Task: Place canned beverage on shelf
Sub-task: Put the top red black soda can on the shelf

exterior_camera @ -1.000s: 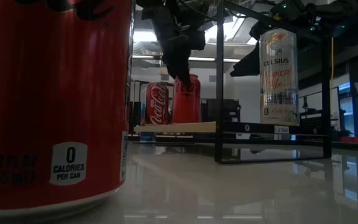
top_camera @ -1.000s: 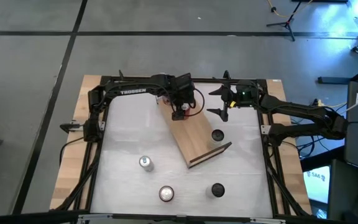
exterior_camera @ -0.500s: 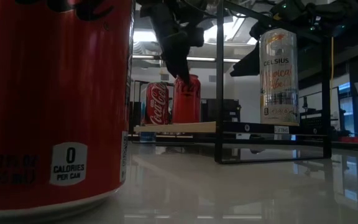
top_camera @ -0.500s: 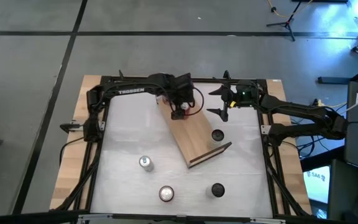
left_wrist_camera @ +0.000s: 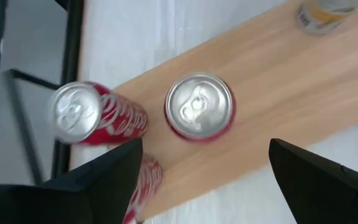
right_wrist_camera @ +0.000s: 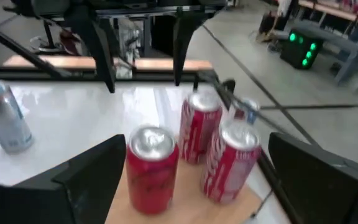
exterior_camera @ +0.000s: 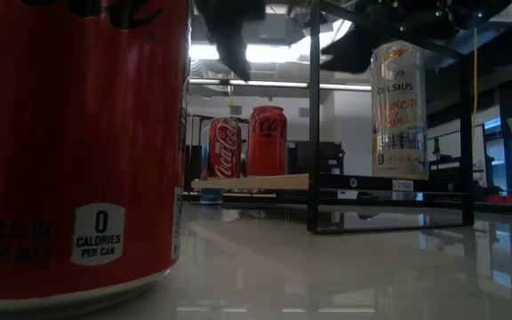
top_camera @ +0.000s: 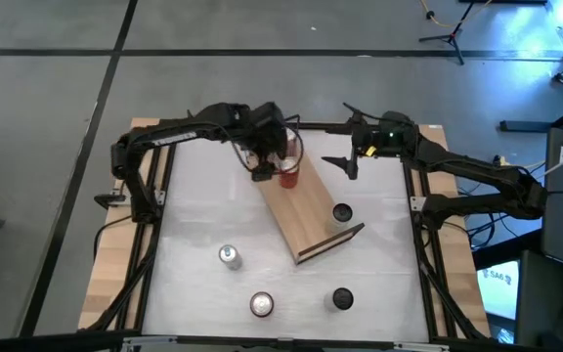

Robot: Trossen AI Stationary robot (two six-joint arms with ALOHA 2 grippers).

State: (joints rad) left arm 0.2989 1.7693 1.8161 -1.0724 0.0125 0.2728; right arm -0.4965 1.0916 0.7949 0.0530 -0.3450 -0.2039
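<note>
Since a second ago your left gripper [top_camera: 259, 168] has lifted up off the red can [top_camera: 288, 176] and toward the left; in the low view it's now clear of the can top. Can stands upright on the far end of the shelf [top_camera: 311, 220], nothing touching it. It sits just beside the left gripper, on the gripper's right and below it. Left fingers [left_wrist_camera: 101, 177] stand wide apart, holding nothing; the can top shows between them in the left wrist view. The shelf's long axis runs diagonally, from the far side toward the near right. Your right gripper [top_camera: 346, 159] hangs near the far right, spread wide and empty, farther from the can. Probably two more Coke cans [right_wrist_camera: 229, 163] stand on the shelf's far end.
</note>
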